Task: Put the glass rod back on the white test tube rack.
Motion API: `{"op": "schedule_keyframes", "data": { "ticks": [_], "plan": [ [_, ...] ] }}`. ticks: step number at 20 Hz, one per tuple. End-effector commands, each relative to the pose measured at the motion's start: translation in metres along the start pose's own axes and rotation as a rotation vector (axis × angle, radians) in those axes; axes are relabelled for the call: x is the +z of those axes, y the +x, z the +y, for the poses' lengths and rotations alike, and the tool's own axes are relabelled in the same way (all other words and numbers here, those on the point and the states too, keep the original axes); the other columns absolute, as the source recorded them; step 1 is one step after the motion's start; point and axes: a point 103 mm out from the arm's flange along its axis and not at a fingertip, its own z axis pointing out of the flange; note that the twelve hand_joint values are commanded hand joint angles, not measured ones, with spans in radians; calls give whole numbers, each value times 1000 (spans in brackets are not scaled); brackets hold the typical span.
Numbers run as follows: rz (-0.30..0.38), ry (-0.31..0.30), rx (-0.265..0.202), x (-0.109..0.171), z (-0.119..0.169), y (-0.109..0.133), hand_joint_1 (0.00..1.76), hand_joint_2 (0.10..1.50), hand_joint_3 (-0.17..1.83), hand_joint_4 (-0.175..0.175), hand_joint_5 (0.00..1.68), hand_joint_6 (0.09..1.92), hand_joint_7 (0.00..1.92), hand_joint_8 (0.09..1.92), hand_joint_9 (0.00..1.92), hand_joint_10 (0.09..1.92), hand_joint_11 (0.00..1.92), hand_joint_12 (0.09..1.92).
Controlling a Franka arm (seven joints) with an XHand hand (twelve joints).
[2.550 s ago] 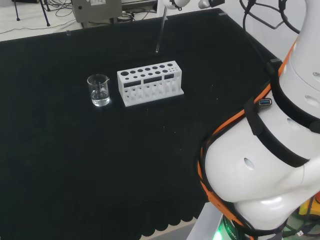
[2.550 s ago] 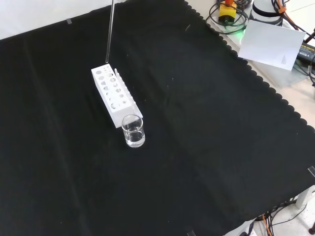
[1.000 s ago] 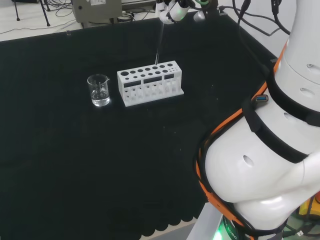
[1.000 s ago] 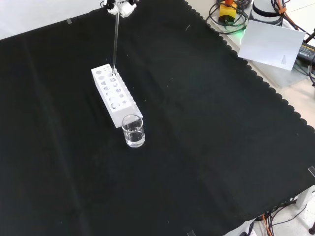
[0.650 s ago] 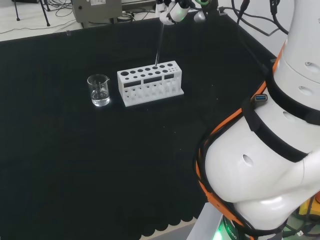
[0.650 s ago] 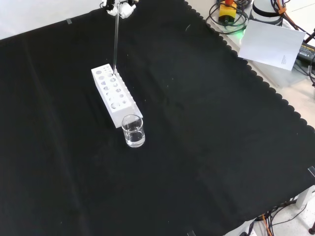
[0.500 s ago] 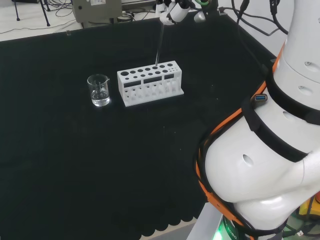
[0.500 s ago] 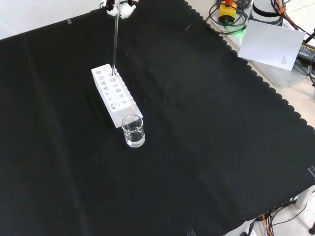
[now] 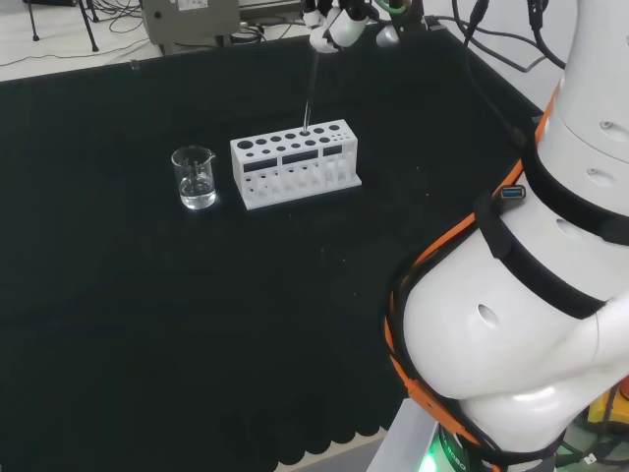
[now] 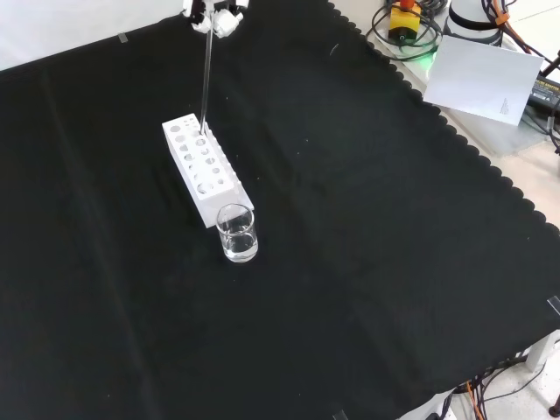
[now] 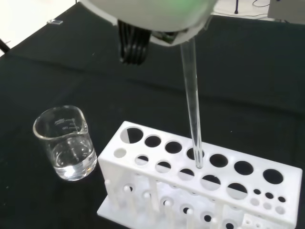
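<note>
Wrist view: the glass rod hangs nearly upright, its lower tip at, perhaps just inside, a hole in the white test tube rack. The hand pinches the rod's top. A beaker stands beside the rack on the bench.

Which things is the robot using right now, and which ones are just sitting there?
Using now:
- hand, pinching the rod's top
- glass rod, its tip at a hole in the rack
- white test tube rack

Just sitting there:
- beaker with some clear liquid, beside the rack
- white paper off the cloth
</note>
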Motion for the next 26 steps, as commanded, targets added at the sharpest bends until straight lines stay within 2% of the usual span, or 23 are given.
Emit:
{"op": "schedule_keyframes", "data": {
  "ticks": [1, 8, 14, 26],
  "plan": [
    [-2, 5, 3, 1, 2, 3, 1184, 623, 912, -175, 1094, 1099, 1424, 1380, 1881, 1176, 1905, 1110],
    [3, 7, 10, 3, 5, 8, 1184, 623, 912, -175, 1094, 1099, 1424, 1380, 1881, 1176, 1906, 1110],
    [4, 10, -24, 8, 14, 29, 1184, 623, 913, -175, 1094, 1099, 1424, 1380, 1881, 1176, 1906, 1111],
    [14, 18, -36, 12, 15, 24, 1184, 622, 913, -175, 1094, 1099, 1424, 1381, 1880, 1175, 1906, 1111]
  ]
}}
